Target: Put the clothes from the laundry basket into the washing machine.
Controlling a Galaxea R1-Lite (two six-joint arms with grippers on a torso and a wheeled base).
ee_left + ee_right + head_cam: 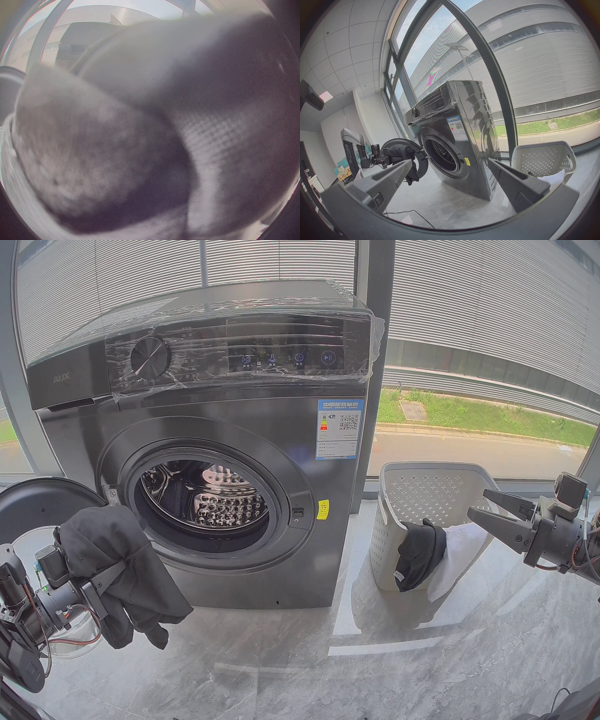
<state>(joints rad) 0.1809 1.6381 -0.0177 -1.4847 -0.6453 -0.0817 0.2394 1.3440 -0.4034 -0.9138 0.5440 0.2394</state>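
A dark grey front-loading washing machine [206, 427] stands on the pale marbled floor [375, 665] before a large window, its control panel wrapped in clear plastic film [244, 352]. Its round door [37, 505] is swung fully open to the robot's left, baring the perforated steel drum [203, 496], in which no clothing can be seen. The left arm [53, 602] is low at the robot's left, in front of the open door and just beside the drum opening. The left jaws are closed on a crumpled dark grey garment [122, 571], which is bunched over them and hangs down in loose folds clear of the floor. One finger lies across the cloth, and in the left wrist view the fabric is pressed right up against the lens. To the right of the machine, near its front corner, a white perforated plastic laundry basket [431, 490] stands on the floor. A black garment [420, 552] is draped over its front rim, with a white cloth [461, 552] touching it on the right and spilling over the same edge. The right arm [562, 534] is held in the air just beside the basket's right side, above its rim. The right jaws are spread wide with nothing between them, their two dark fingers [500, 527] pointing toward the basket and the machine.
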